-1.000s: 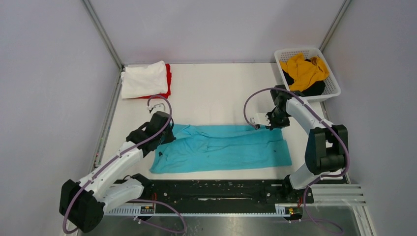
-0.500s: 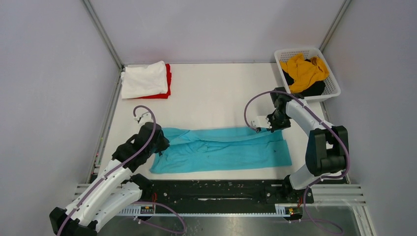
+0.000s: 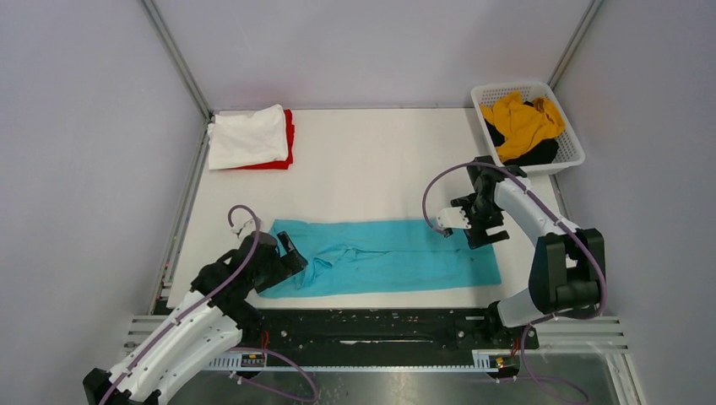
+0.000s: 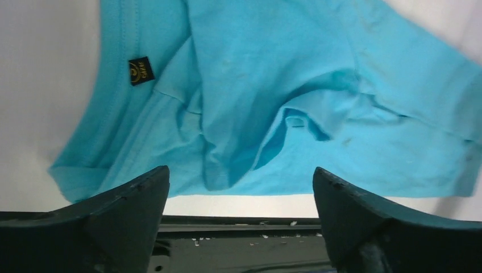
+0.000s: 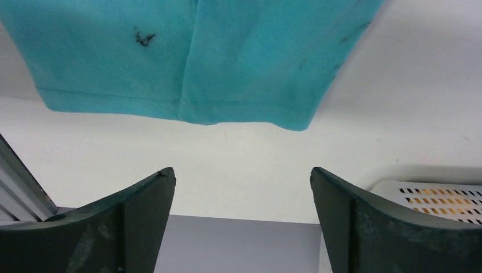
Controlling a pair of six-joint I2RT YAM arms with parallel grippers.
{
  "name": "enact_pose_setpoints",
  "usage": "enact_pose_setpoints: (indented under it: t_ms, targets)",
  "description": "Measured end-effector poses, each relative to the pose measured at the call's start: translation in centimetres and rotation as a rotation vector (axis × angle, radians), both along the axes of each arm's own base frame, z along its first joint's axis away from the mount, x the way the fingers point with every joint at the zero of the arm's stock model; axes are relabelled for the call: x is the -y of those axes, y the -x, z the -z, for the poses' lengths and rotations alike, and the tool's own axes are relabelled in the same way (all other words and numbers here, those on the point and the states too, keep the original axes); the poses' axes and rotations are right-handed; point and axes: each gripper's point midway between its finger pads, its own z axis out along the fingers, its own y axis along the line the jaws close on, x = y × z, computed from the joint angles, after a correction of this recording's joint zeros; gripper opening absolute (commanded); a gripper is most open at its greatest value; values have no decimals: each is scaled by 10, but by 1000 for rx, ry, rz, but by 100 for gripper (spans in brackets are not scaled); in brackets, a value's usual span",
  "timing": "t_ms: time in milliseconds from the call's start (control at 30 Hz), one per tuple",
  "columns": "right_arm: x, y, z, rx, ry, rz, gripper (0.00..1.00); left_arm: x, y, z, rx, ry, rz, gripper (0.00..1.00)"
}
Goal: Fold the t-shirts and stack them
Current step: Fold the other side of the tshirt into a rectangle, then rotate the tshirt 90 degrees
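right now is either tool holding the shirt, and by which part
Nothing held: left tool and right tool both open, turquoise t-shirt lying free.

— Any writing to read?
— Only on a small black neck tag (image 4: 141, 70), sewn at the collar of the turquoise t-shirt (image 4: 295, 68). Yellow round emblem and a few yellow letters, tilted, too small to make out.
— Elsewhere?
— Nothing legible in the other two views.

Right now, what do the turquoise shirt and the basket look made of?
The turquoise shirt: soft knit cloth, likely cotton jersey, matte; it creases and shows stitched hems. The basket: looks like rigid white plastic, with a moulded lattice wall.
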Motion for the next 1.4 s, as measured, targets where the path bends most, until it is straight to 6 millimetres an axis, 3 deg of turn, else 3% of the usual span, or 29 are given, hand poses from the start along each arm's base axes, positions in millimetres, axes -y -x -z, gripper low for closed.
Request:
enact_pose_setpoints:
  t_ms: [133,300,433,533,667,733,800,933,1033,1167,1400]
  targets:
    - [-15,-1,-27,76,-95,4,99,9,-4,-12,49,49,33,99]
    - [-59,-33,-99,384,-411,147,99,33,-30,-20,101,67,107,99]
    - [-95,-67,-180,636,-804,422,99,54,-54,-6,65,35,159,99]
    - [-107,-79,-229,695,-1102,722,99,67,-61,12,20,16,198,99]
    - [-112,-76,-253,613,-1399,1107,100,86,-59,32,-21,7,267,99]
    - [-116,-67,-239,516,-1477,1263,99,95,-57,37,-25,12,302,99]
    - [-117,-58,-213,420,-1476,1413,99,104,-52,39,-21,9,343,99]
    - [-108,-39,-143,291,-1313,1710,100,119,-33,38,-11,-9,439,99]
    - [-102,-22,-104,243,-1194,1834,99,123,-15,41,-17,-51,500,99]
    - [-100,-2,-65,179,-1082,1933,100,115,1,46,-39,-141,520,99]
    - [-115,19,-22,8,-978,1975,99,83,-3,44,-44,-239,365,99]
